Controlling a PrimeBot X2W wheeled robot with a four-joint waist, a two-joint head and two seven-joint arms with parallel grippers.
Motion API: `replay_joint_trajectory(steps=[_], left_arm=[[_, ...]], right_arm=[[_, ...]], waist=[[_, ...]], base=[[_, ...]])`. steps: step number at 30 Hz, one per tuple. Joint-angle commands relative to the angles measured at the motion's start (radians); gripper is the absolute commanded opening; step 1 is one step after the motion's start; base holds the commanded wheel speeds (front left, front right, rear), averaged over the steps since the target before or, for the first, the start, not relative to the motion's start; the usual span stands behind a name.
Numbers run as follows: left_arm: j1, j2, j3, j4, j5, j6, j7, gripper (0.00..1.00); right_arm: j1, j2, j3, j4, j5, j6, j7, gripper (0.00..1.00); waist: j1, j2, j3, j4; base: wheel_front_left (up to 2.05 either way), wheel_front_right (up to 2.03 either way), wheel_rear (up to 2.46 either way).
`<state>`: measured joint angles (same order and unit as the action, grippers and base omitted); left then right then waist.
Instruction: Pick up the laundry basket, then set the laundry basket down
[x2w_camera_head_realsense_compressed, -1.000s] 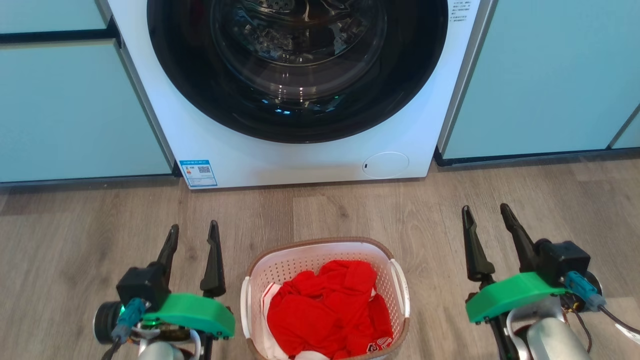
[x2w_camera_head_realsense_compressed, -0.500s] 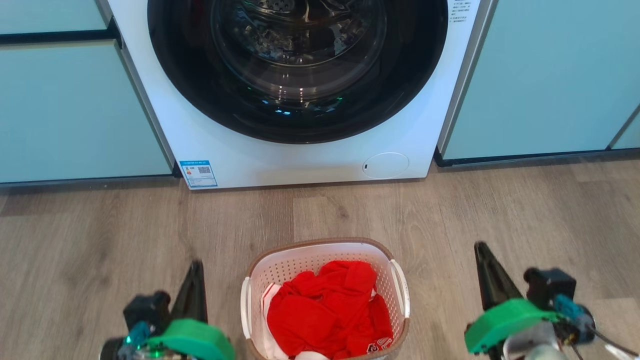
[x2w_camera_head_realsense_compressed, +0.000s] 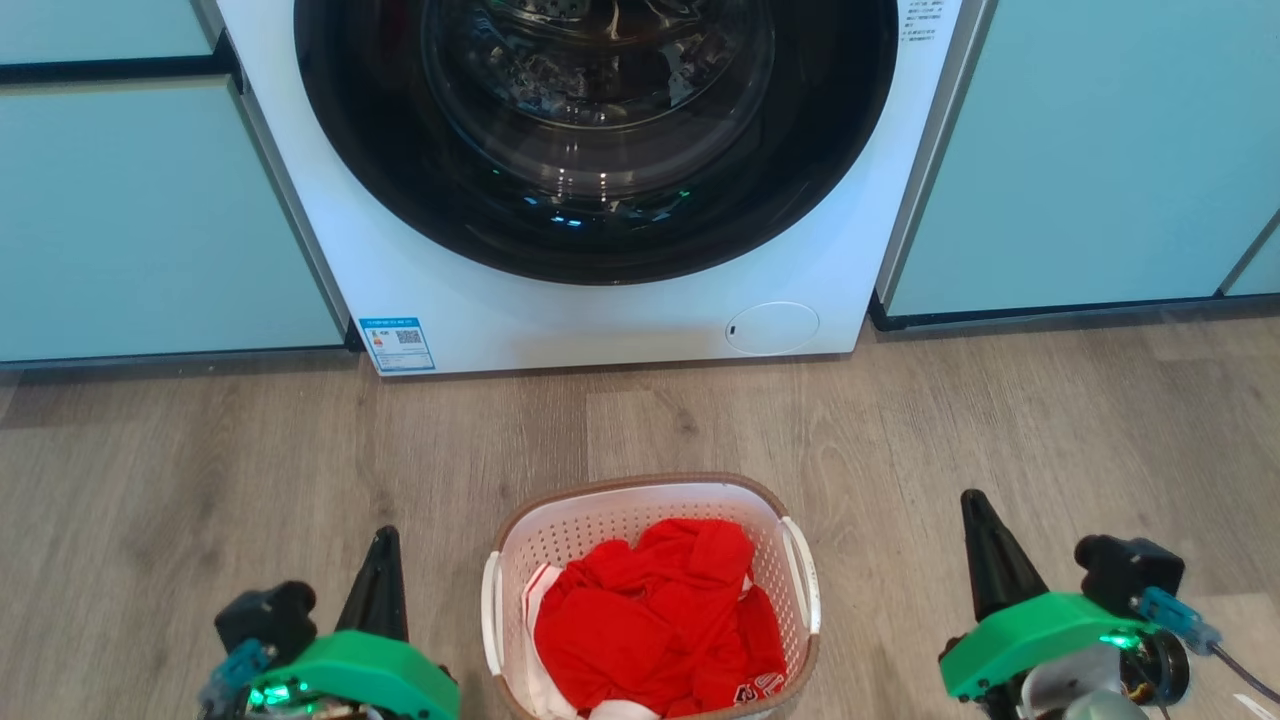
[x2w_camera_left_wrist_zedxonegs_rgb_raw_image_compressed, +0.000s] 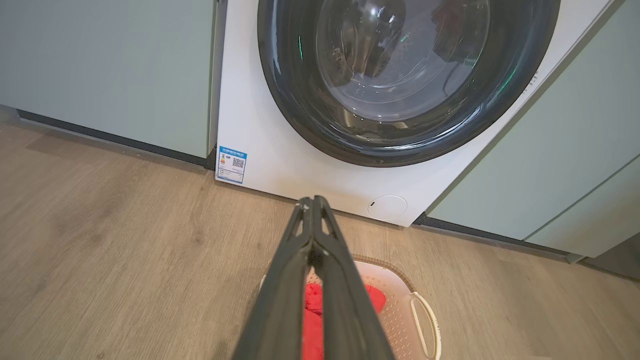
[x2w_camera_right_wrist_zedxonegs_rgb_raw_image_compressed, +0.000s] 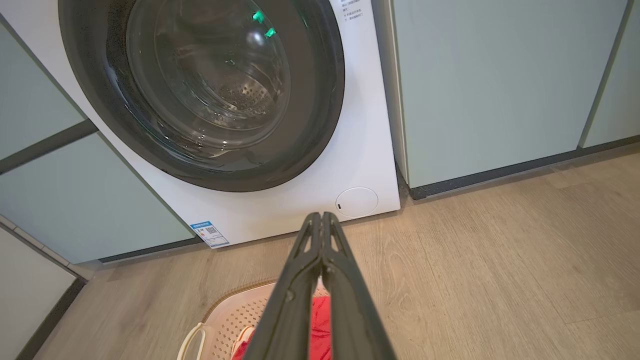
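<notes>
**Floor** (x2w_camera_head_realsense_compressed: 700, 420): pale wood-look planks, grain running up and down in the head view, lying under both claws and reaching to the units ahead of their tips.

**Standing directly on it:**
- Basket (x2w_camera_head_realsense_compressed: 610, 525): white, perforated, with a brown rim. It sits between the left claw (x2w_camera_head_realsense_compressed: 383, 545) and the right claw (x2w_camera_head_realsense_compressed: 975, 520), nearer the left and apart from both.
- Washer (x2w_camera_head_realsense_compressed: 600, 320): white, with a round dark door. It stands well ahead of both claw tips, beyond the basket.
- Left cupboard (x2w_camera_head_realsense_compressed: 150, 220): pale green, ahead of the left claw, beside the washer.
- Right cupboard (x2w_camera_head_realsense_compressed: 1080, 150): pale green on a dark plinth strip (x2w_camera_head_realsense_compressed: 1050, 312), ahead of the right claw.
</notes>
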<state>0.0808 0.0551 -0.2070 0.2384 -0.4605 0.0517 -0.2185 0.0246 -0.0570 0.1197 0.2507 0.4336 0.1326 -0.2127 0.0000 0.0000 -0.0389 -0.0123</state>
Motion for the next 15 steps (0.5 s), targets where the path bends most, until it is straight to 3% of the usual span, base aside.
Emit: replay_joint_trajectory(steps=[1, 15], left_arm=[[-0.057, 0.006, 0.026, -0.029, -0.032, -0.009, 0.007, 0.00], [-0.074, 0.009, 0.058, -0.023, -0.183, -0.032, 0.044, 0.00]], right_arm=[[-0.052, -0.009, -0.010, -0.029, 0.035, 0.000, 0.005, 0.00], [-0.062, -0.014, -0.030, -0.026, 0.192, 0.000, 0.039, 0.00]], waist=[[0.0000, 0.0000, 0.001, 0.000], [0.0000, 0.0000, 0.006, 0.002]], base=[[0.00, 0.00, 0.00], [0.00, 0.00, 0.00]])
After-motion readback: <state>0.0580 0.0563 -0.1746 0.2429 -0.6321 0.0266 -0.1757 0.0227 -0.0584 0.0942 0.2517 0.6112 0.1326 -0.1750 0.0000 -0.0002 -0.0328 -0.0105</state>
